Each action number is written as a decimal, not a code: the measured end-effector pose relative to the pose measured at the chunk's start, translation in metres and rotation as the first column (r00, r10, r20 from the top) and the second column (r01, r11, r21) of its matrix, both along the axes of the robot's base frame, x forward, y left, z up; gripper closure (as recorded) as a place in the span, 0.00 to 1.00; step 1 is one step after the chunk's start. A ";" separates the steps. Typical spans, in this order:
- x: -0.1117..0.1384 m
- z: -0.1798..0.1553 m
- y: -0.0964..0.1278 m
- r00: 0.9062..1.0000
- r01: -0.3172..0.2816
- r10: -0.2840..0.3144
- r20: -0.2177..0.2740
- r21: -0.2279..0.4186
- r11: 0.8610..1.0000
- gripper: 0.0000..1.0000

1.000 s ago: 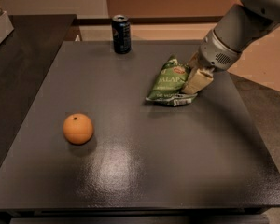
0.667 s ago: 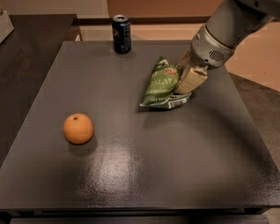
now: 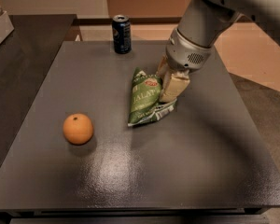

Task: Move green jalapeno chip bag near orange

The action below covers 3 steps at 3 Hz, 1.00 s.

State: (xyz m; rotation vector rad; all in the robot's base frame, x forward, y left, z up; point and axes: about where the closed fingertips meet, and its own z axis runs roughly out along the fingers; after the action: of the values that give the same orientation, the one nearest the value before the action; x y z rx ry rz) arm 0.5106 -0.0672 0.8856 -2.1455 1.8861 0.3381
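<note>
Hand [image 3: 170, 88] pinches green jalapeno chip bag [image 3: 144, 99] by edge farthest from orange [image 3: 78, 129], likely so bag reaches orange first; bag well apart from orange, low over counter [image 3: 214, 167].

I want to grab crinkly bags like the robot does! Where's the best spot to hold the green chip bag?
Probably its right edge, coming from above on the right. The green jalapeno chip bag hangs low over the table, and a thin crinkly edge is easiest to pinch. The gripper is shut on that edge, away from the side facing the orange.
</note>
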 end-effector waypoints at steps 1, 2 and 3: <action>-0.013 -0.005 0.021 0.994 -0.110 0.110 0.005 -0.046 0.993 1.00; -0.022 -0.007 0.038 0.982 -0.188 0.189 0.006 -0.073 0.979 1.00; -0.028 -0.009 0.050 0.971 -0.235 0.237 0.008 -0.091 0.968 0.82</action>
State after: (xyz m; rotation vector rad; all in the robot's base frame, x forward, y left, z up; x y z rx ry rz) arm 0.4827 -0.0176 0.8770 -2.4311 1.6667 0.2830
